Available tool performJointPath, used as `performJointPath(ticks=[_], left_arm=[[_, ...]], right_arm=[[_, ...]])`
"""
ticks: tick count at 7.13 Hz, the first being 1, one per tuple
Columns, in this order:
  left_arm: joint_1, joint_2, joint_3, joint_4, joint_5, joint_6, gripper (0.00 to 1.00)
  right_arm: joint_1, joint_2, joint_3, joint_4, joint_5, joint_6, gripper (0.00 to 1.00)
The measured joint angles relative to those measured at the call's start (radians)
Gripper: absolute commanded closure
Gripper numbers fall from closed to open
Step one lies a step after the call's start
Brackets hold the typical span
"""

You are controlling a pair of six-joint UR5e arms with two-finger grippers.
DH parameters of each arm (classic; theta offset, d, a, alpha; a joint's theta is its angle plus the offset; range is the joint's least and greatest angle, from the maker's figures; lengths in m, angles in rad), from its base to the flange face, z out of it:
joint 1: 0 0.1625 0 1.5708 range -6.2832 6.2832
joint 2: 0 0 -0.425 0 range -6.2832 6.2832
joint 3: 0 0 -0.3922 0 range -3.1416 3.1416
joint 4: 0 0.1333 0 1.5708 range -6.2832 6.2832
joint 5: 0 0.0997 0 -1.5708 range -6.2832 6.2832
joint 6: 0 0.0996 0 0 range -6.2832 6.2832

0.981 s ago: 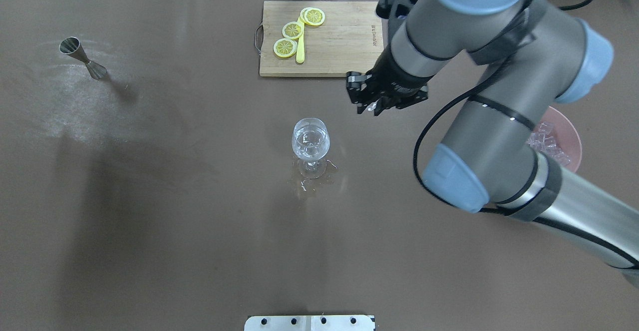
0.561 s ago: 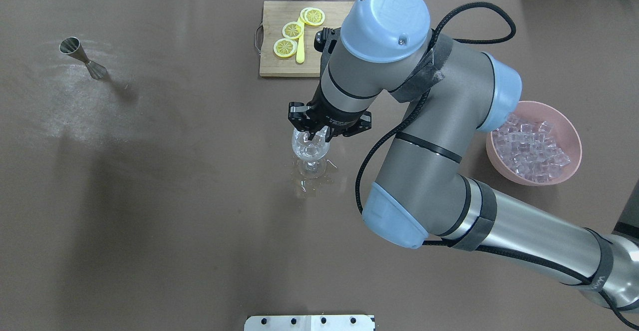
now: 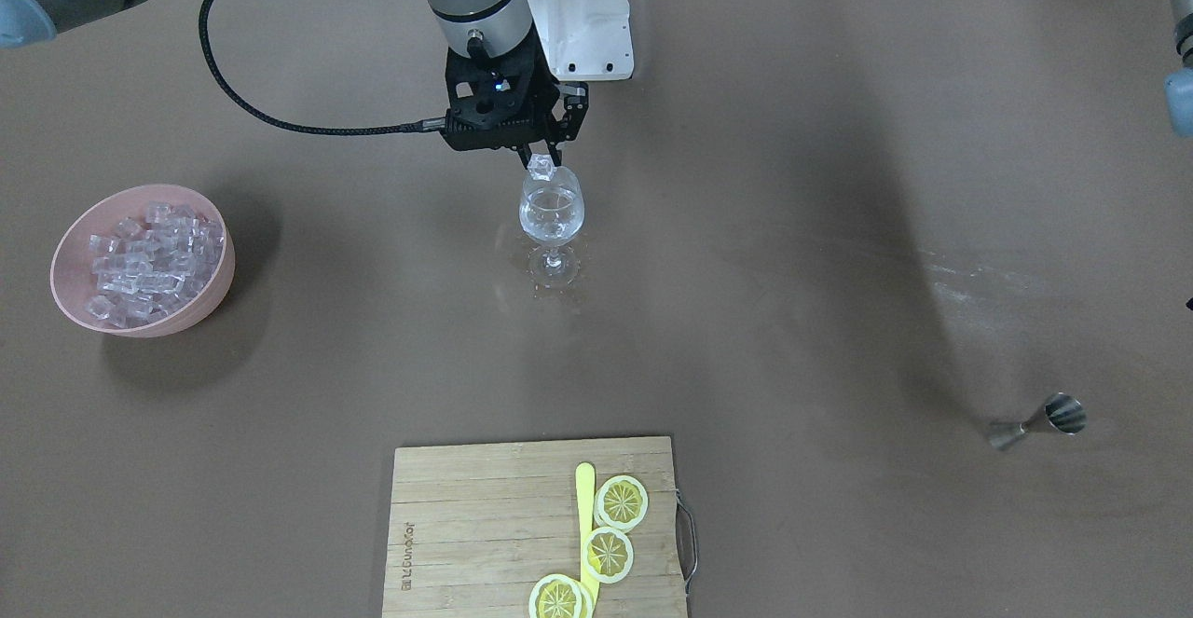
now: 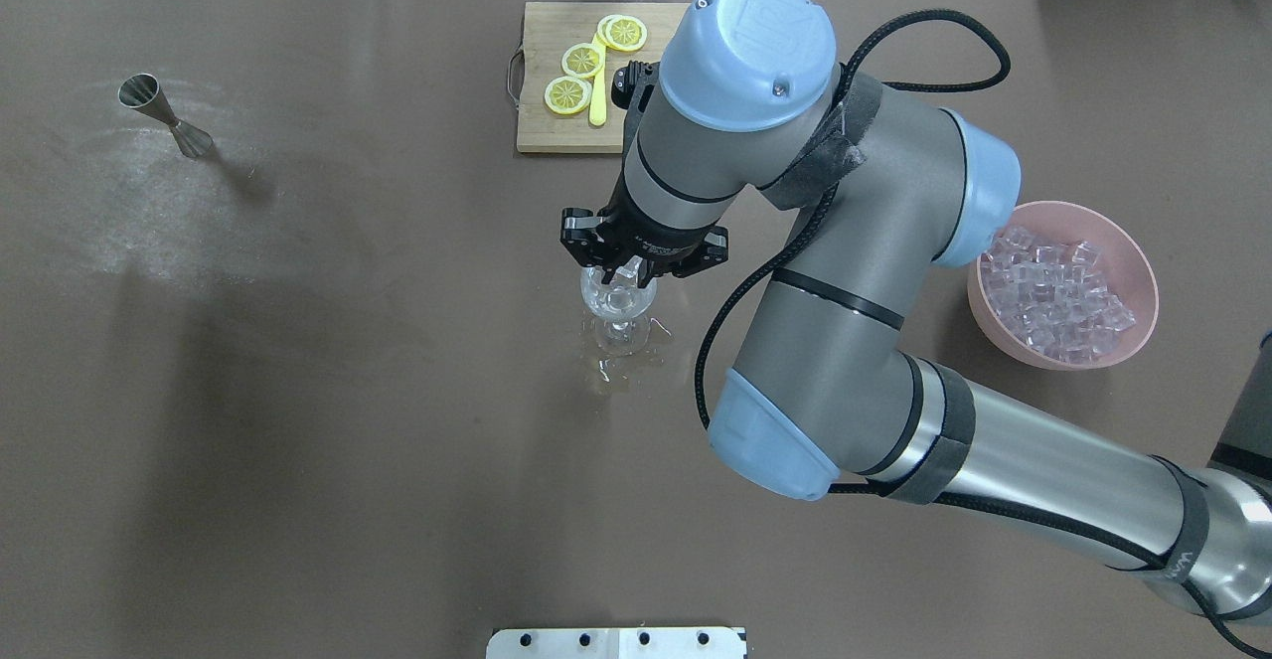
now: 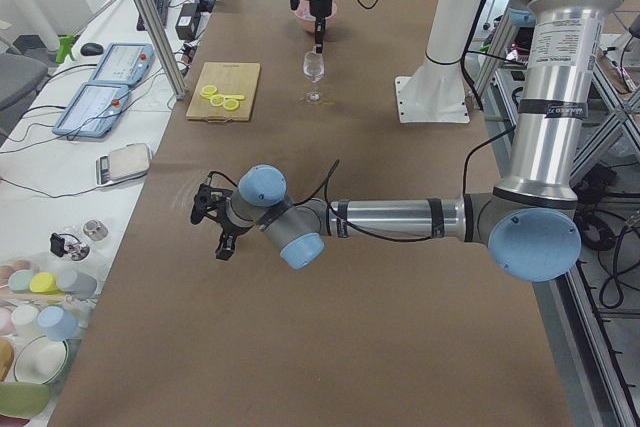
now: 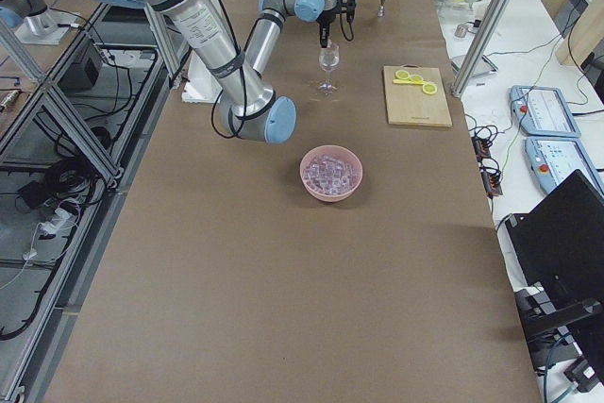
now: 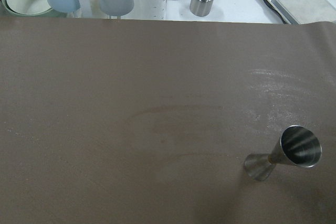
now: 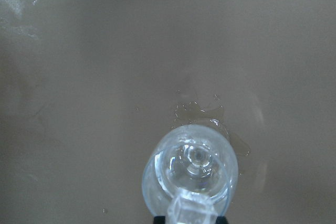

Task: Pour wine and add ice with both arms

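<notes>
My right gripper (image 3: pixel 542 163) is shut on one clear ice cube (image 3: pixel 541 168) and holds it just above the rim of the wine glass (image 3: pixel 552 212). The glass stands upright mid-table with clear liquid in it (image 4: pixel 618 299). The right wrist view looks straight down into the glass (image 8: pixel 191 169) with the held cube (image 8: pixel 189 214) at the bottom edge. The heap of ice (image 4: pixel 1055 291) lies in a pink bowl (image 4: pixel 1143 316). My left gripper (image 5: pixel 215 232) shows only in the exterior left view, well above the table near the jigger; I cannot tell its state.
A steel jigger (image 4: pixel 164 114) stands at the table's left (image 7: pixel 283 153). A wooden cutting board (image 3: pixel 475 515) with lemon slices (image 3: pixel 608 553) and a yellow knife lies at the far edge. A small puddle (image 4: pixel 618 371) surrounds the glass foot. The white base block (image 3: pixel 582 12) is at the near edge.
My right arm swung left from beside the cutting board to over the wine glass, carrying the ice cube, uncovering the pink bowl. The glass and jigger stayed put.
</notes>
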Motion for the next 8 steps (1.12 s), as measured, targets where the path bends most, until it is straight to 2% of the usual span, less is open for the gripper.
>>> performJointPath(ticks=[2,4,5,6,7,8], left_arm=[[0.0,0.0,0.0,-0.004,0.001,-0.004,0.02],[0.0,-0.009,-0.007,0.016,0.0,-0.013,0.02],[0.0,-0.03,-0.027,0.086,-0.001,-0.021,0.02],[0.0,-0.056,-0.067,0.205,-0.001,-0.017,0.02],[-0.001,-0.07,-0.106,0.301,-0.001,0.013,0.02],[-0.005,-0.074,-0.13,0.373,-0.003,0.089,0.02]], right_arm=[[0.006,0.007,-0.005,0.001,0.002,-0.001,0.15],[0.075,-0.029,0.02,-0.003,0.067,-0.024,0.15],[0.136,-0.104,0.068,-0.005,0.107,-0.082,0.15],[0.209,-0.202,0.118,-0.007,0.136,-0.196,0.07],[0.285,-0.283,0.142,-0.008,0.16,-0.326,0.01],[0.357,-0.346,0.14,-0.009,0.171,-0.456,0.01]])
